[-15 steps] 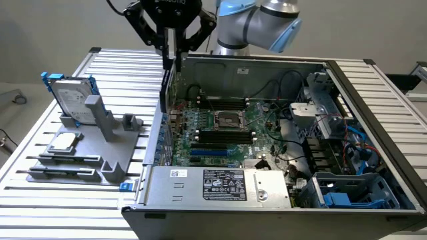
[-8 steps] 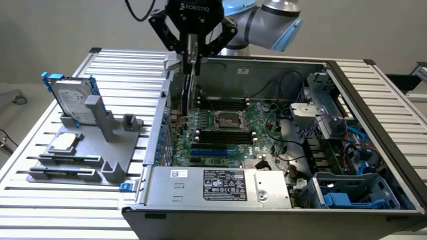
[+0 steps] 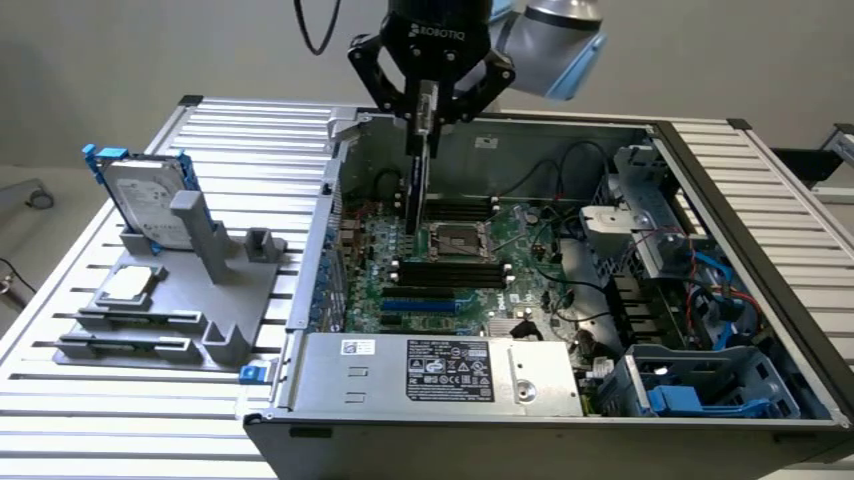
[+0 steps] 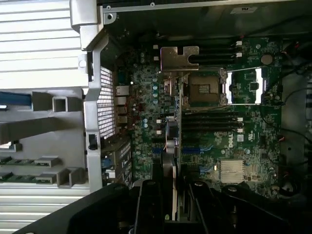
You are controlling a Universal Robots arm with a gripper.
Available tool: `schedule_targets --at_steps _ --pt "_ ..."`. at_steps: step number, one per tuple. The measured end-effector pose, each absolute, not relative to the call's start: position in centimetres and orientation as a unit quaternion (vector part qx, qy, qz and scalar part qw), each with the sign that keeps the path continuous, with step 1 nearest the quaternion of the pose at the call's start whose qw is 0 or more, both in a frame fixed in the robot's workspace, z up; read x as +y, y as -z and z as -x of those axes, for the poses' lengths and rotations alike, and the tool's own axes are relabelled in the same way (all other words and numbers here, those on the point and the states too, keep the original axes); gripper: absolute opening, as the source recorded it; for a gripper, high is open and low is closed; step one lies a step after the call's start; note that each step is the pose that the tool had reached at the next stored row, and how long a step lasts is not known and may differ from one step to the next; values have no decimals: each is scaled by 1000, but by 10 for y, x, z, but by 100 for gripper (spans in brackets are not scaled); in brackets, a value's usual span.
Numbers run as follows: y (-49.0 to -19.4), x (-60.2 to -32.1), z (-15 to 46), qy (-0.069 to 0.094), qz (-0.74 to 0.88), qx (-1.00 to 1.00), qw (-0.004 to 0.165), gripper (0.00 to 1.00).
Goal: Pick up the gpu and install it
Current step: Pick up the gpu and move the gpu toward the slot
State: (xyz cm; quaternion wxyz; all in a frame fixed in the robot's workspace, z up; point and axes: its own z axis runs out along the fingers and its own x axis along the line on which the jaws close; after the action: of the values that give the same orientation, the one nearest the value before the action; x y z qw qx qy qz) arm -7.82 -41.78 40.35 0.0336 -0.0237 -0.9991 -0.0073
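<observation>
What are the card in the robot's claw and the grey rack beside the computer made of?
The gpu, gripped edge-on by the gripper: its end bracket looks like bare silvery sheet metal, dully shiny; the rest is hard to judge edge-on. The grey rack: probably matte plastic, evenly coloured, unreflective.

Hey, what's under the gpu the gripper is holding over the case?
The motherboard inside the open case; the gpu is held edge-down over it in the gripper. The strip of board directly beneath the card is covered by it.
</observation>
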Motion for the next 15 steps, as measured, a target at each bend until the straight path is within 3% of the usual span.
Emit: schedule_targets --at_steps 15 --pt "-376 -406 32 5 20 -999 34 26"
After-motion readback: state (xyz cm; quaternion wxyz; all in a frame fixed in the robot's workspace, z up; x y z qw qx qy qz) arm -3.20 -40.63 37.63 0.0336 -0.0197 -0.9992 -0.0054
